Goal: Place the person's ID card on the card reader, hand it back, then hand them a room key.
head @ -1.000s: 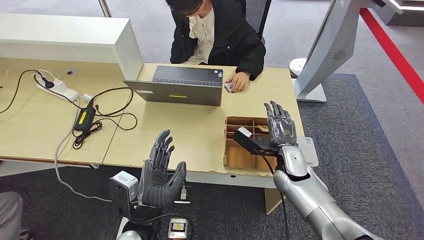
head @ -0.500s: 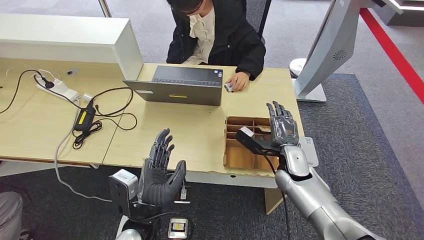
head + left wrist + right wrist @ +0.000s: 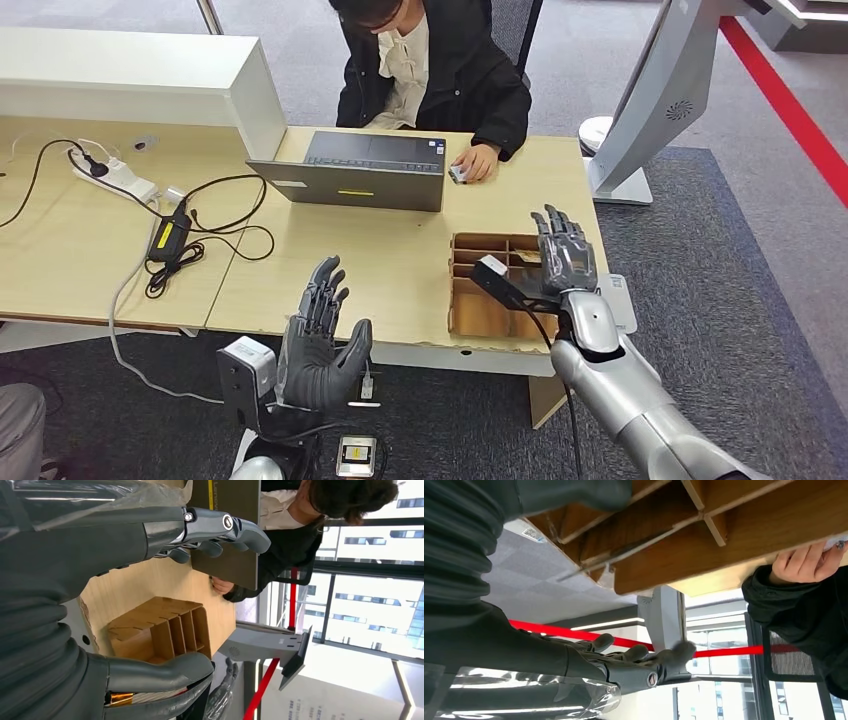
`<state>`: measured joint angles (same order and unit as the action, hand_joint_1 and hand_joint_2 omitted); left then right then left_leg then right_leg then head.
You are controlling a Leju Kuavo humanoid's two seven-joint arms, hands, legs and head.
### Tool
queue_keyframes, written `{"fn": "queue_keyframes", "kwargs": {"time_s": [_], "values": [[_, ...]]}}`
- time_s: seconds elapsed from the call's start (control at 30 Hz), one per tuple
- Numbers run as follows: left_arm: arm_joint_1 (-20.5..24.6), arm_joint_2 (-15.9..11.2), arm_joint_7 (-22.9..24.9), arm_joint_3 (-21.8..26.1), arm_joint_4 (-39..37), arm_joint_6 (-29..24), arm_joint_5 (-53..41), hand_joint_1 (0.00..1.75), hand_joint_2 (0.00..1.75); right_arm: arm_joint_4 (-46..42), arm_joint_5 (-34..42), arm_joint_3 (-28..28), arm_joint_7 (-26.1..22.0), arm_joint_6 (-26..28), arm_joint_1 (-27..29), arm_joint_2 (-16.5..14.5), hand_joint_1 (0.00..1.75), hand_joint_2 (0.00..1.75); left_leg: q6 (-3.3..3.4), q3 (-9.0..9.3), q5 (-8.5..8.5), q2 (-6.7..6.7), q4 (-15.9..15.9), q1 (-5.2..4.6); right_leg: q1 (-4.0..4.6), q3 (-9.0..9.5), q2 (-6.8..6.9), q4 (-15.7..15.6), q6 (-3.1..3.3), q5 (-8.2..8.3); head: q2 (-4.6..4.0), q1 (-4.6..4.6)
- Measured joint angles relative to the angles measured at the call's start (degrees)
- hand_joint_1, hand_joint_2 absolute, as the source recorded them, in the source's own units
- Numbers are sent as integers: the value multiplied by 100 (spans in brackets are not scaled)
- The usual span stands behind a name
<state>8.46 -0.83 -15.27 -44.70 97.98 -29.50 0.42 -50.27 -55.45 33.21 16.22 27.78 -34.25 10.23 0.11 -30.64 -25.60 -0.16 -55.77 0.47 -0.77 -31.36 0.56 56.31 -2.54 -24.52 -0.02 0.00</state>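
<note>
Both the left hand [image 3: 318, 345] and right hand [image 3: 563, 252] wait open and empty, lower frame; the ID card [image 3: 459, 175] sits under the person's hand [image 3: 478, 163], upper centre. Next: reach to receive it.

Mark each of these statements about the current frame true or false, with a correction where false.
1. Both robot hands are empty, fingers spread: the left hand and the right hand. True.
2. The grey laptop lies closed. False: it stands open.
3. The seated person's hand rests on the light wooden table beside the laptop, on a small object. True.
4. The brown cardboard divided box sits at the table's far edge. False: it sits at the near edge, by the right hand.
</note>
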Motion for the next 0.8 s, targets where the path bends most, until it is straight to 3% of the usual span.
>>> {"fn": "queue_keyframes", "kwargs": {"time_s": [0.8], "values": [[4, -18, -45, -2, -1, 19, 91, 0, 175, -34, 62, -5, -64, -33, 33, 2, 175, 175, 0, 1, 0, 0, 0, 0, 0, 1, 0, 0, 0, 0, 0, 0]]}}
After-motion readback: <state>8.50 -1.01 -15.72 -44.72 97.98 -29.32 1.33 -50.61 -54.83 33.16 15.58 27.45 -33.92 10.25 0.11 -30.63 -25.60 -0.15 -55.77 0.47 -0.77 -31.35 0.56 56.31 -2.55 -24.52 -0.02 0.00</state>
